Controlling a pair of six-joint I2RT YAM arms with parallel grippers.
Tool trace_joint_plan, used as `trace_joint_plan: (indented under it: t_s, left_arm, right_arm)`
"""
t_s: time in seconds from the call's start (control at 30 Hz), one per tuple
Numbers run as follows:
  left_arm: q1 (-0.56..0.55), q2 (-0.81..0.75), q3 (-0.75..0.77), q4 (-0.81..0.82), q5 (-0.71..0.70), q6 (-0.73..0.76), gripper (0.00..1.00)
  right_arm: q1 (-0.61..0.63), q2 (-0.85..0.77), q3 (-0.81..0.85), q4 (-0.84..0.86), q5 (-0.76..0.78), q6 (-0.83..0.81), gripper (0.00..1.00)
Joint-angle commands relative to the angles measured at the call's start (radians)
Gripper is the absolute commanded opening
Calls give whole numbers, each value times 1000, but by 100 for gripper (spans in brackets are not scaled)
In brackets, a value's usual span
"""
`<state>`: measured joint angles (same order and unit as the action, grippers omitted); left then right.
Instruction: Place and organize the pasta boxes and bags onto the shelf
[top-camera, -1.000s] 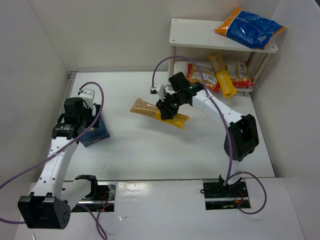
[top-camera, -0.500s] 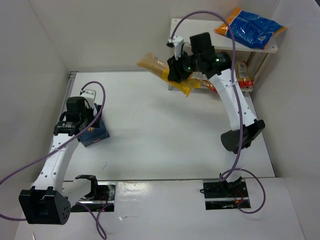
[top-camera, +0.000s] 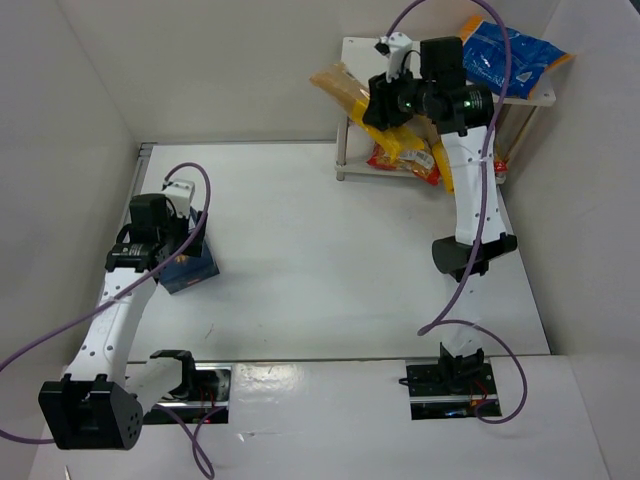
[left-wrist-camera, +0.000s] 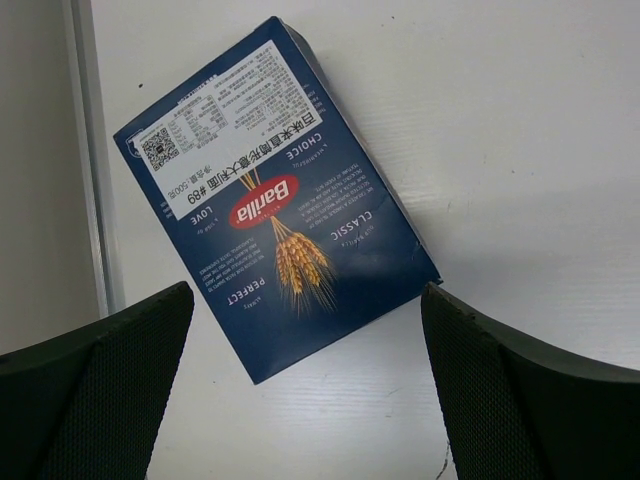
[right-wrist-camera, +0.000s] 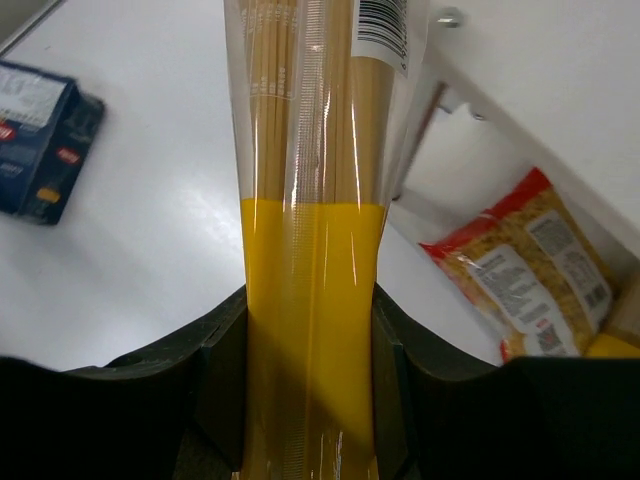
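My right gripper (top-camera: 385, 103) (right-wrist-camera: 310, 330) is shut on a long yellow packet (top-camera: 345, 88) (right-wrist-camera: 310, 240) with a clear end of tan pasta. It holds the packet in the air at the left end of the white shelf's top board (top-camera: 365, 60) (right-wrist-camera: 540, 60). A blue-and-orange bag (top-camera: 505, 55) lies on that board's right end. Red-orange pouches (top-camera: 405, 160) (right-wrist-camera: 530, 265) and another yellow packet (top-camera: 447, 165) lie on the lower tier. My left gripper (top-camera: 165, 243) (left-wrist-camera: 305, 295) is open just above a dark-blue pasta box (top-camera: 192, 266) (left-wrist-camera: 270, 200) lying flat on the table.
White walls enclose the table on the left, back and right. The shelf stands in the back right corner. A shelf leg (right-wrist-camera: 415, 130) is close beside the held packet. The blue box also shows far left in the right wrist view (right-wrist-camera: 35, 130).
My right gripper has carried the yellow packet from the table's middle up and back to the shelf's top left. The left arm has hardly moved.
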<state>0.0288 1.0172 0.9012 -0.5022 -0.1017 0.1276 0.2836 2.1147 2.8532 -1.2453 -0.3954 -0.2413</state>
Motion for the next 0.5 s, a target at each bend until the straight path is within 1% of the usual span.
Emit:
trace_joint_plan:
  t_s: [0.0,0.03,0.13,0.23,0.37,0.43,0.47]
  left_arm:
    - [13,-26,-4,7,52,17,100]
    - [13,-26,-4,7,65,27,100]
    - [13,-16,-4,-2,91,46,93]
    - [13,-6,-4,-12,100,46,90]
    - [13,-6,-4,-12,123,55,90]
    - [13,-18,-4,-12,123,55,98]
    - [13,-28,-4,-12,132,64,100]
  right_arm:
    - [-35,-13,152,175,38,50,0]
    - [-44,2,165,175,71,50,0]
    - [-44,33,207,196,107,50,0]
    - [-44,65,241,196,134,40,0]
    - [-64,94,276,218,182,19,0]
    - [-73,103,276,251,204,19,0]
    - [-73,103,276,251,214,19,0]
